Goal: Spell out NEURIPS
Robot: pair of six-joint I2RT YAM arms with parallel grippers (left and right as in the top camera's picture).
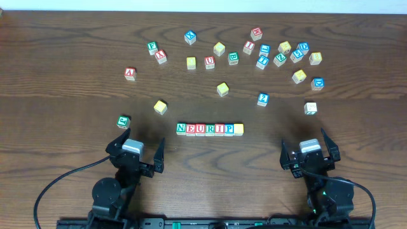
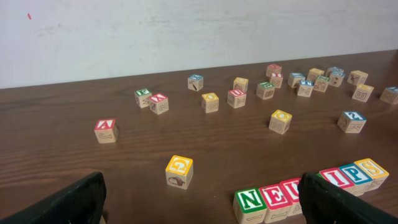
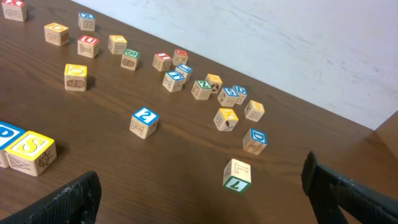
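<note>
Left hand (image 1: 140, 142): fingers spread wide, holding nothing; green-topped block (image 1: 123, 121) just beyond it; yellow G block (image 1: 160, 107) near that; block row (image 1: 210, 129) reading NEURIPS, blocks touching, mid wooden worktop (image 1: 63, 89), between the two hands; loose letter blocks (image 1: 219, 48) scattered along the far side; right hand (image 1: 306, 143): spread wide, holding nothing.

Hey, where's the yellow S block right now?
In the overhead view, the yellow S block sits at the right end of the spelled row, touching the blue P block, near table centre.
</note>
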